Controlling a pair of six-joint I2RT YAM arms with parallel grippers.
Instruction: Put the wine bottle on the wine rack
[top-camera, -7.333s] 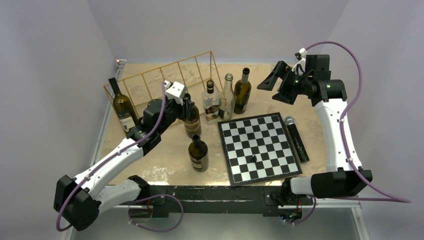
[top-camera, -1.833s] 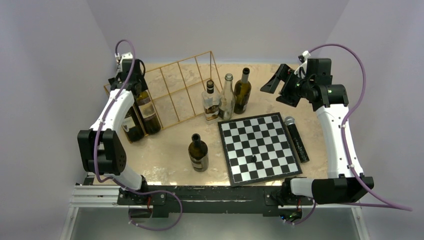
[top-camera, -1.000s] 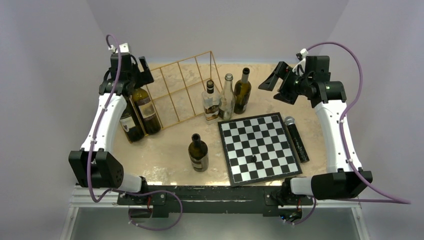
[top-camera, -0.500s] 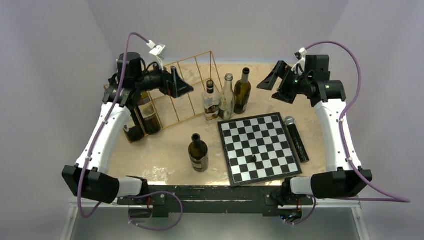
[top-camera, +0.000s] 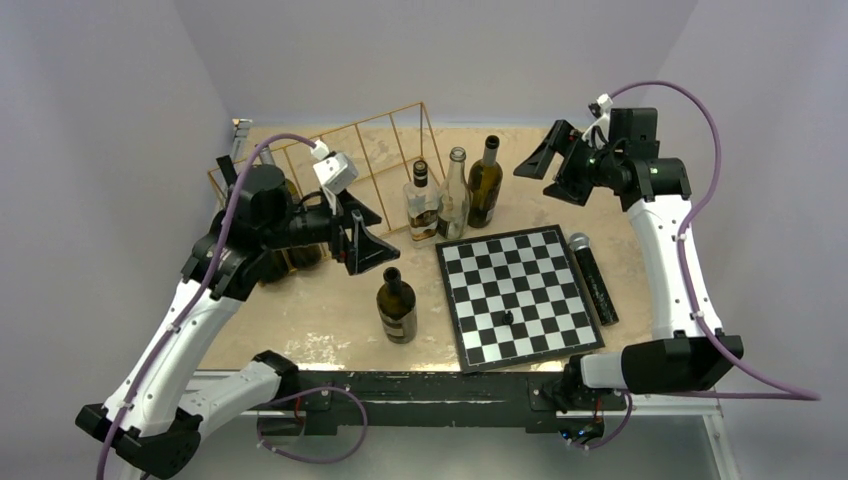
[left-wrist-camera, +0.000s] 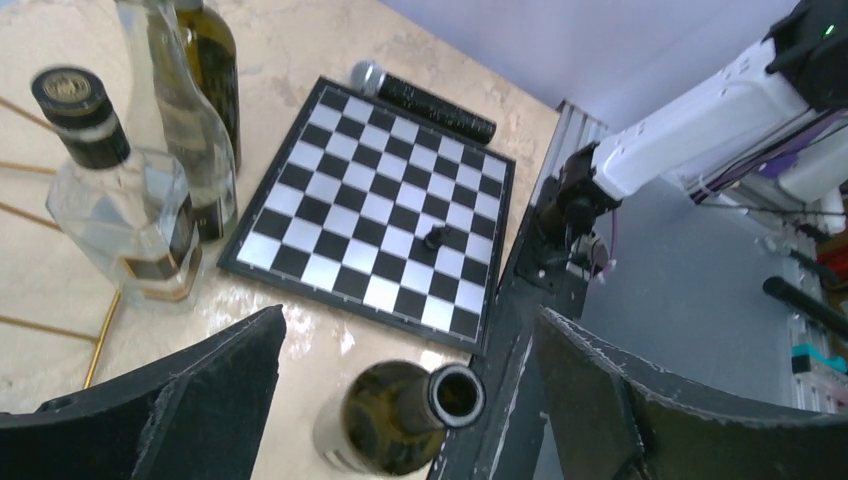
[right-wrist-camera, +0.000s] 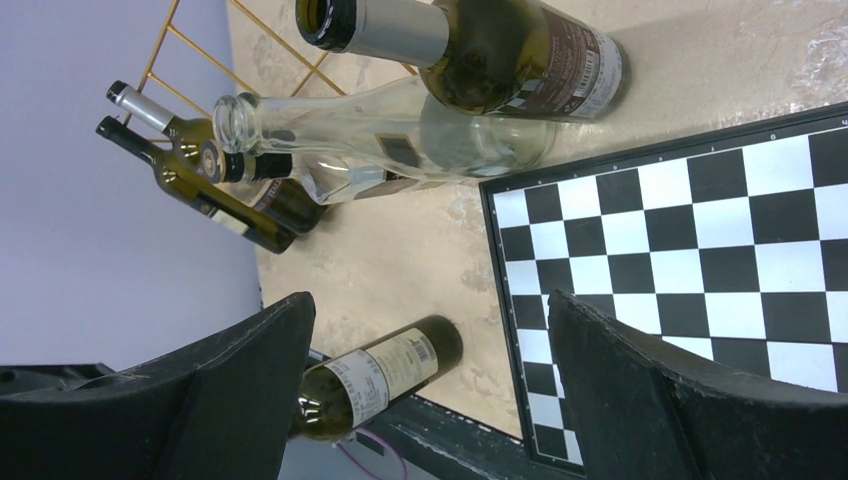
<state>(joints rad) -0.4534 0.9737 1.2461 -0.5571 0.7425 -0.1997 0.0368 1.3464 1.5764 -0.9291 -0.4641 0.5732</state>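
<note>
Left gripper (top-camera: 380, 242) hovering, jaws wide apart, above bottle (top-camera: 397, 303); glass, slick, probably heavy, breakable; neck looking the safest hold.

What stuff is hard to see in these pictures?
Top view: the left arm covers most of the two bottles in the wine rack.
Left wrist view: the bottom edge cuts off part of the open bottle.
Top view: the chess piece on the chessboard is too small to name.
</note>
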